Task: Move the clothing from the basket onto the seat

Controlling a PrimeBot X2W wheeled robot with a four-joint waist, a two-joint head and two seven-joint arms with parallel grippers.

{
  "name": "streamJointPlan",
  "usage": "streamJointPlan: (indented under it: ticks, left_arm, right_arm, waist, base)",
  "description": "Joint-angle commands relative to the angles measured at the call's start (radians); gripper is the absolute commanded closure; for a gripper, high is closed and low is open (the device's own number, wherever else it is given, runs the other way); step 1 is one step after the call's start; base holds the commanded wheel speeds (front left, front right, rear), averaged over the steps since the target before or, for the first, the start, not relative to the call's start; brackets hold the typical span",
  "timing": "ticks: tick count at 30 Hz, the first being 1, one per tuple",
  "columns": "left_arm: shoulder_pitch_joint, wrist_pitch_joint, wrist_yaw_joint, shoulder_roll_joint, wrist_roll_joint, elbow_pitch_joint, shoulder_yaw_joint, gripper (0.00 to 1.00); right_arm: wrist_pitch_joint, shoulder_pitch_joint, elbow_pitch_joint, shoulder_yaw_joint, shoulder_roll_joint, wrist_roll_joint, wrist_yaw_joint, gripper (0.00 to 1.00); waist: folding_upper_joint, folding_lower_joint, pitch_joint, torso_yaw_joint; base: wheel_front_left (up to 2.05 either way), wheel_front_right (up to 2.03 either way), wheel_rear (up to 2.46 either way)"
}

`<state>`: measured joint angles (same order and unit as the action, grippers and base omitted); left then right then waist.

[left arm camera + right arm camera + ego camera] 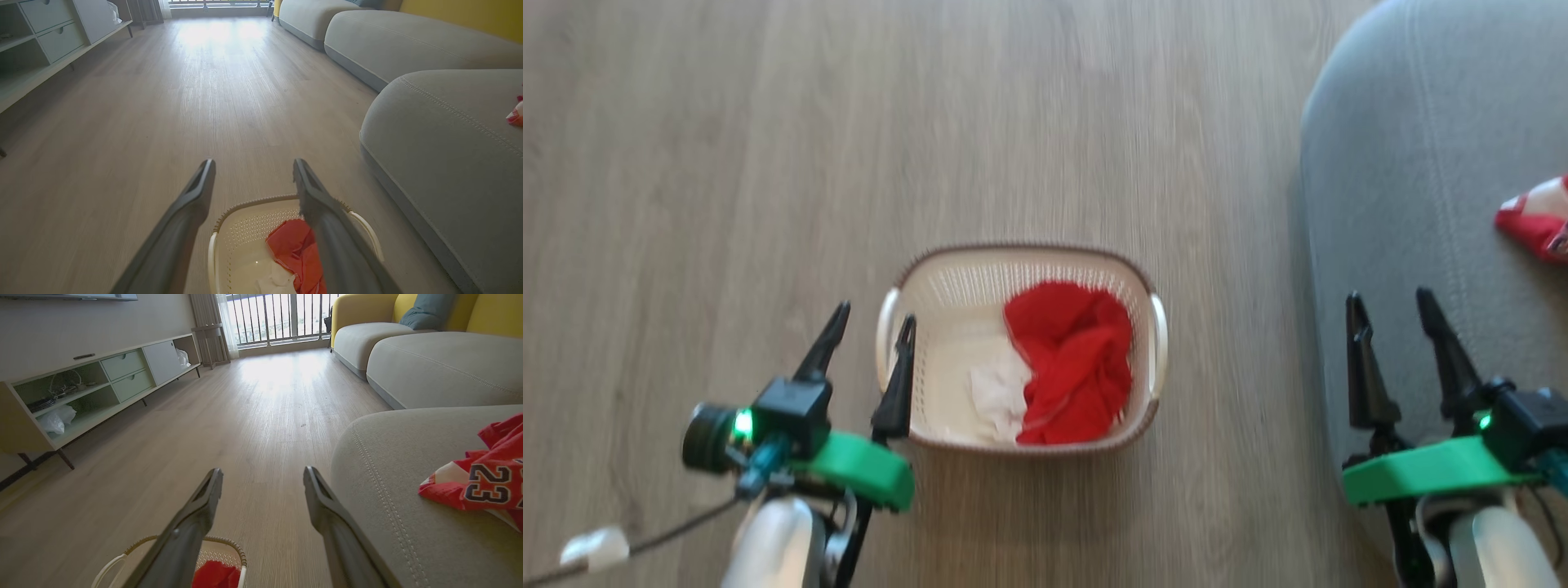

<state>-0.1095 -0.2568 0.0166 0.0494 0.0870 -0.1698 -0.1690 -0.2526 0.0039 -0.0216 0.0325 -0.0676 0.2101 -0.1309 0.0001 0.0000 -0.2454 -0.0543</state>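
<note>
**Black fingers, green brackets, white forearms**

At the lower left of the head view, the left gripper (876,313) is seen with two long, tapering black fingers (898,392) set on a bright green bracket (862,469). A black camera block (792,404) with a green light (743,423) and a round lens barrel (704,437) is mounted beside it. A thin dark cable (678,531) is wrapped with white tape (596,547). The right gripper (1388,296), at the lower right, is built alike, above a glossy white forearm (1503,547).

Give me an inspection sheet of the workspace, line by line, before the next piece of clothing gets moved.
Surface: wood floor, basket stands on it beside seat.
Job's things: red-and-white garment in basket; "23" jersey on seat.
Clutter: white bag inside low cabinet.
Grippers: left gripper by basket's left rim, right gripper above seat edge; jaws open, empty.
Cables: dark cable with white tag beside left gripper.
Surroundings: yellow sofa, grey sofa sections, balcony railing.
</note>
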Motion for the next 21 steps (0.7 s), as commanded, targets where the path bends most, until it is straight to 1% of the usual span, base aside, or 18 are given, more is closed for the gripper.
streamJointPlan:
  ticks: [1, 7, 13, 21]
  left_arm:
    - [-0.055, -0.005, 0.005, 0.001, -0.010, 0.022, 0.025, 0.00]
    - [-0.197, -0.005, 0.056, 0.003, -0.065, -0.067, -0.006, 0.00]
    - [-0.342, -0.005, 0.085, 0.030, -0.106, -0.173, -0.076, 0.00]
    - [-0.523, -0.005, 0.099, 0.054, -0.137, -0.315, -0.213, 0.00]
  right_arm:
    - [-0.009, -0.040, 0.043, -0.017, -0.001, -0.011, 0.000, 0.00]
    - [-0.009, -0.074, 0.106, -0.012, 0.008, -0.087, 0.000, 0.00]
    - [-0.009, -0.088, 0.195, 0.002, 0.016, -0.131, 0.000, 0.00]
    - [-0.009, -0.078, 0.276, -0.019, 0.017, -0.151, 0.000, 0.00]
  waist:
    - [-0.0001, 0.0000, -0.095, 0.022]
    - [-0.0001, 0.0000, -0.318, 0.040]
    - [-0.0001, 0.0000, -0.506, 0.067]
    - [-0.0001, 0.0000, -0.663, 0.099]
  base:
    - [0.00, 0.00, 0.00]
    - [0.00, 0.00, 0.00]
    - [0.00, 0.00, 0.00]
    - [0.00, 0.00, 0.00]
